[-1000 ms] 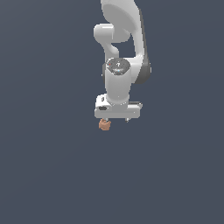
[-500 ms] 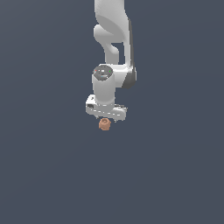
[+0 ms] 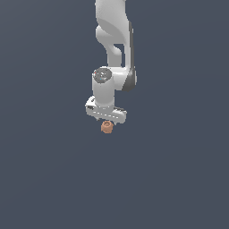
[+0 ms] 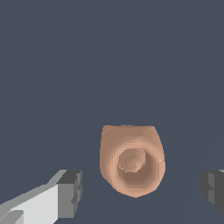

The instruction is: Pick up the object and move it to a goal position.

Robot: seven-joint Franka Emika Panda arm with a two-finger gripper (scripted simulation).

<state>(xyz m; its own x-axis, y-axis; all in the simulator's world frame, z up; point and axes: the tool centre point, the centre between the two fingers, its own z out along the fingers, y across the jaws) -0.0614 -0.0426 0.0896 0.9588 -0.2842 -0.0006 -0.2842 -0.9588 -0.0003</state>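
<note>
1. Right then, your gripper [image 4: 140,188] stood apart: in the wrist view the two dark pads [image 4: 70,192] sat on either side of the lump [image 4: 131,159], with bare gaps between each pad and it, so nothing was clamped.
2. You could see the near finger's white body running out from its grey pad, while the other pad only peeked in at the frame's edge.
3. Between those pads lay your lump, orange-brown and rounded and cup-like, its face showing a wide round opening with a bump at the middle.
4. From the exterior view, your gripper [image 3: 106,120] pointed downward, and the lump [image 3: 106,127] showed just under the white hand, touching or nearly touching its lower edge; you could not tell from that angle whether it rested on the surface or hung free.
5. Your hand's flat white bar sat slightly tilted, its end toward the exterior view's left a little higher than the other.
6. Above it, your arm [image 3: 114,49] rose in white segments with a dark band at the elbow joint, leaving through the top of the exterior view.
7. Around all of this you had only a plain dark blue-grey ground [image 3: 44,179], with no visible edge or marking in either view.
</note>
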